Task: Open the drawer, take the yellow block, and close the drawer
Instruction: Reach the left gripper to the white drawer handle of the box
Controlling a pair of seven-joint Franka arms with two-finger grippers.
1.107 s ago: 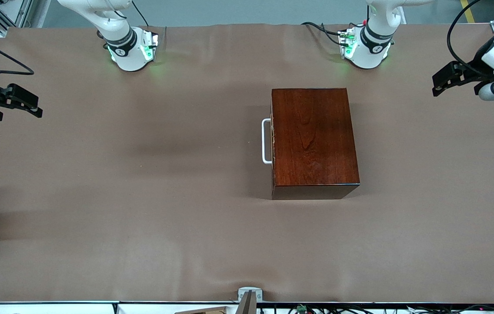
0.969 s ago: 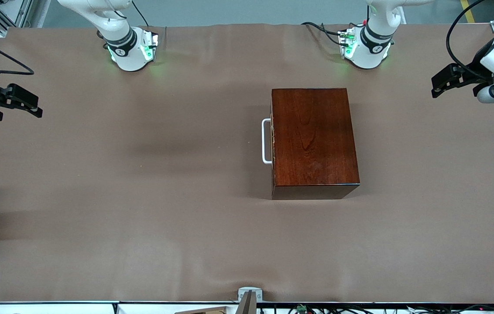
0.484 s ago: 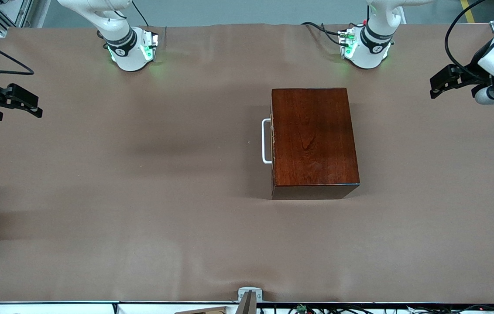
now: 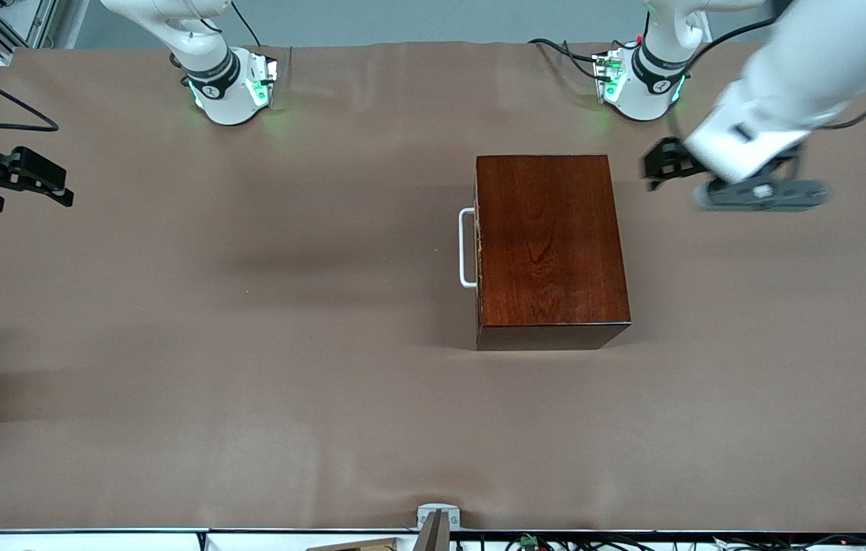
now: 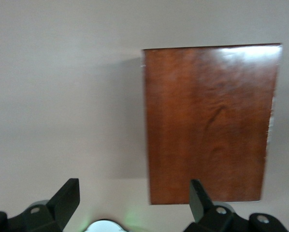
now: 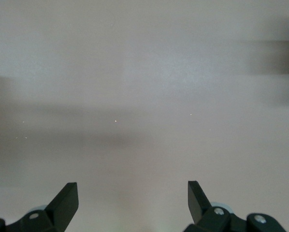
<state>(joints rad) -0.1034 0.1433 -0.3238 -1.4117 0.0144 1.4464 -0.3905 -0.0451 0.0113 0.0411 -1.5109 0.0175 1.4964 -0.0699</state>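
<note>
- My left claw [image 4: 659, 164] hangs in the air over bare counter [image 4: 288, 367], just beside the box [image 4: 550, 249] at its edge toward the left arm's end, near the corner farthest from the front camera.
- Its fingers [image 5: 67, 198] stand wide apart with nothing between them; in the left wrist view the box top fills much of the space ahead of them.
- My right claw [image 4: 35, 180] waits over the counter's edge at the right arm's end, well apart from the box, fingers [image 6: 67, 200] spread and empty, only plain counter under it.
- The drawer [image 4: 477, 249] is shut flush in the box face that looks toward the right arm's end; only a thin pale edge of it shows there.
- Its handle [image 4: 466, 249] is a white U-shaped bar standing a little proud of that face, with a slim gap between bar and wood.
- The block cannot be seen in any view.
- The box is a rectangular block of glossy dark reddish-brown wood with visible grain, sharp straight edges and a flat top that catches a bright glare in the left wrist view.
- The counter is covered in a matte brown sheet with a few shallow wrinkles, open on every side of the box; the widest open stretch lies in front of the drawer, toward the right arm's end.
- The two white arm bases [image 4: 226, 84] stand along the counter edge farthest from the front camera, each glowing green.
</note>
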